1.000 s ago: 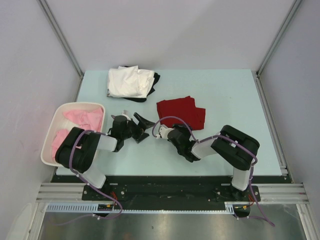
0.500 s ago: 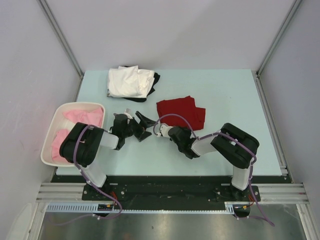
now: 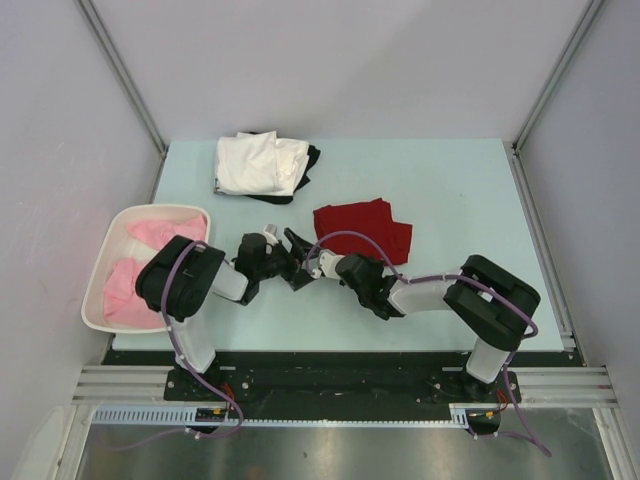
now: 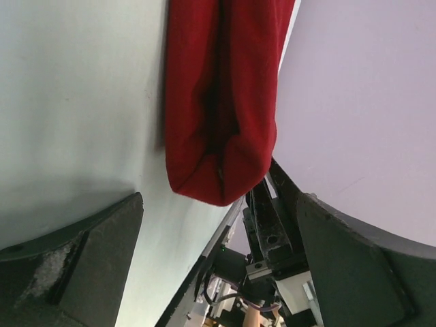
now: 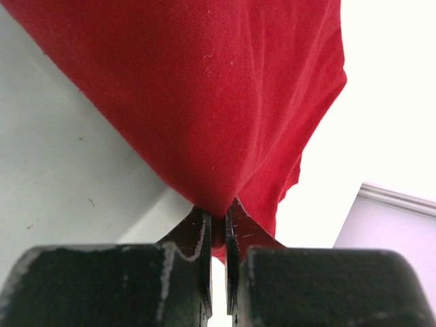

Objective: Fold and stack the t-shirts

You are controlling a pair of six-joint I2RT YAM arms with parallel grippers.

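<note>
Pinching a small peak of cloth, the right gripper (image 5: 218,216) has its jaws closed almost completely on the near-left corner of the dark red t-shirt (image 3: 362,228). This shirt lies partly folded at the middle of the table (image 3: 450,180) in the overhead view. The left gripper (image 4: 216,204) stands wide open and holds nothing, its fingers on either side of that same corner and just beside the right one.

The bite looks shallow. If the arm pulls quickly, the cotton may slide out of the jaws and the corner drop back. I cannot tell how many layers are caught. With only the top one held, lifting would likely peel the existing fold open rather than carry it over.

The two grippers are crowded together at centre frame, so a closing or advancing left hand could strike the right fingers or snag its cable. Dragging low across the table may bunch the shirt.

The white t-shirt (image 3: 258,163) over the black t-shirt (image 3: 311,157) sits at upper left, well apart. The pink t-shirts (image 3: 165,238) lie in the basket (image 3: 100,285) at far left.
</note>
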